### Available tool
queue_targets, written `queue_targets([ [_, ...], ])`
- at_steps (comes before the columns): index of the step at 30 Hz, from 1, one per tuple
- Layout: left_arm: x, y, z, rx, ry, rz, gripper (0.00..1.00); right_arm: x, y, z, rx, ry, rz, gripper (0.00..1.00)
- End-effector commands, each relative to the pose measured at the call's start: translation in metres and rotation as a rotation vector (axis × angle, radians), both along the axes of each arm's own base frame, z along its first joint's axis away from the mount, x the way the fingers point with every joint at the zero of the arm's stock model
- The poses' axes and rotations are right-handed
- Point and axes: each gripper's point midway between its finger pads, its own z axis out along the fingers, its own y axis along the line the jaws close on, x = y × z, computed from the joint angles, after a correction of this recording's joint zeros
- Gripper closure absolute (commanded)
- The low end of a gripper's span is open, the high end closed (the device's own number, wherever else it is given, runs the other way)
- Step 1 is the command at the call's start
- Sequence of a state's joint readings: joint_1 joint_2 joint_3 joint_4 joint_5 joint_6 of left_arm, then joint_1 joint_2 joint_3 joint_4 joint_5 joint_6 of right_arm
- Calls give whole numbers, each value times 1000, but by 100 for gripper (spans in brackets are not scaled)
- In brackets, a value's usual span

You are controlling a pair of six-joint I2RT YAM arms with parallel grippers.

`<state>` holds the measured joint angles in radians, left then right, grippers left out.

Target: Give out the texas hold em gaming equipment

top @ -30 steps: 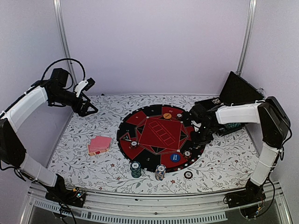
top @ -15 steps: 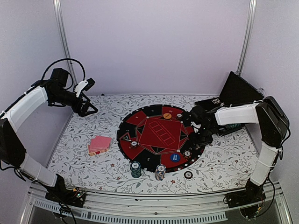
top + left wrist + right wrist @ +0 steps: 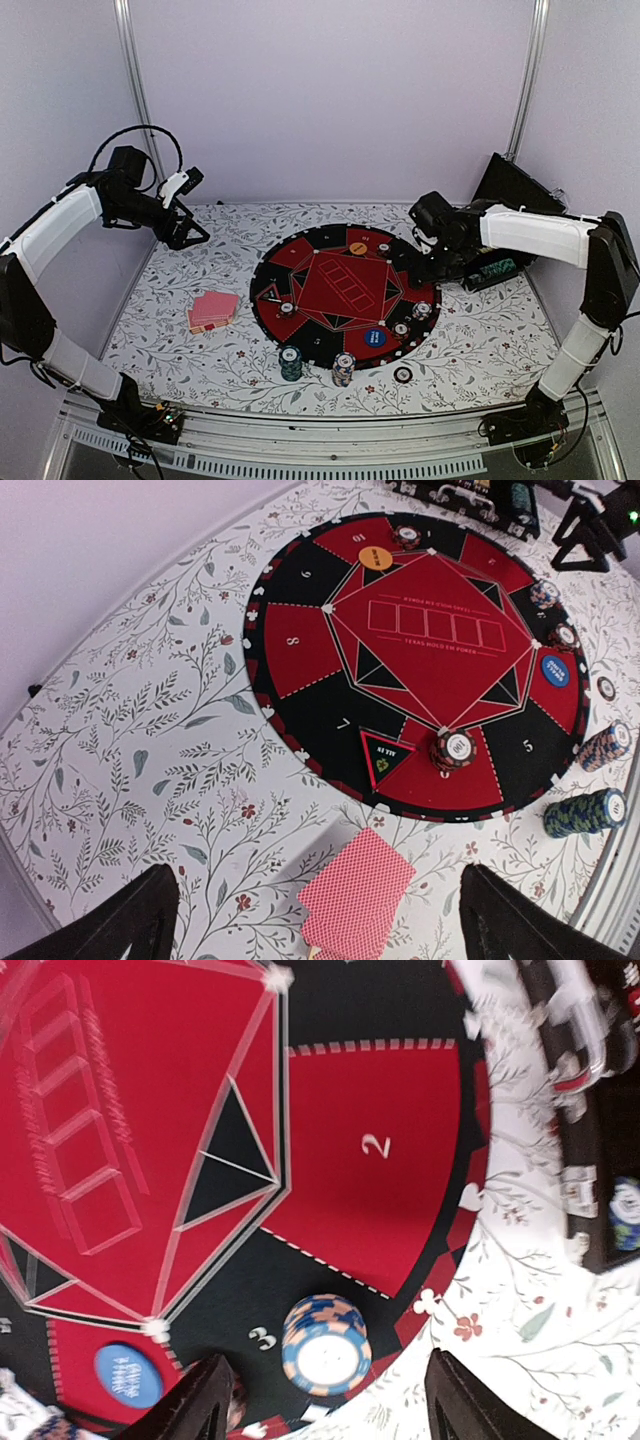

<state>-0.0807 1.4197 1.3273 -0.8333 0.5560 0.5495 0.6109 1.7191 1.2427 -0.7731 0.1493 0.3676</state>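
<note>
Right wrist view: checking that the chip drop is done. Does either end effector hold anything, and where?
Nothing is held. The right end effector stands open over the chip stack; the left end effector is open, empty.

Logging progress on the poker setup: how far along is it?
Done: a blue chip stack sits on the mat at seat 3, a second stack farther left; orange disc and blue disc placed. In hand: nothing; the right gripper hangs open over that blue stack, left gripper open. Left: the card pile and two chip stacks on the tablecloth.
</note>
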Motion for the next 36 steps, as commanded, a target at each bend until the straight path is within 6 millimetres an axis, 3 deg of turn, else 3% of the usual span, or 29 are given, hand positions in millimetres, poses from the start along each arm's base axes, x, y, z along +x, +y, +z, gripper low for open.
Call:
queue_targets([
  [1,-3,-5,9,-3,-20,-20,0,-17,19,51,9,-68,38,28],
  [5,-3,-5,8,-5,-16,-21,0,-55,67,70,93,-46,162,23],
  [8,-3,-5,8,-6,-16,-21,0,-95,107,75,132,-7,282,16],
  [12,-2,-5,8,-7,-14,-20,0,-137,143,67,146,58,396,12],
  [16,-2,-6,9,-11,-15,-22,0,-164,166,53,159,132,475,11],
  [21,-2,-6,11,-10,-19,-21,0,-175,175,31,138,181,523,11],
  [36,0,-5,12,-5,-21,-20,0,-178,194,-4,118,238,591,10],
])
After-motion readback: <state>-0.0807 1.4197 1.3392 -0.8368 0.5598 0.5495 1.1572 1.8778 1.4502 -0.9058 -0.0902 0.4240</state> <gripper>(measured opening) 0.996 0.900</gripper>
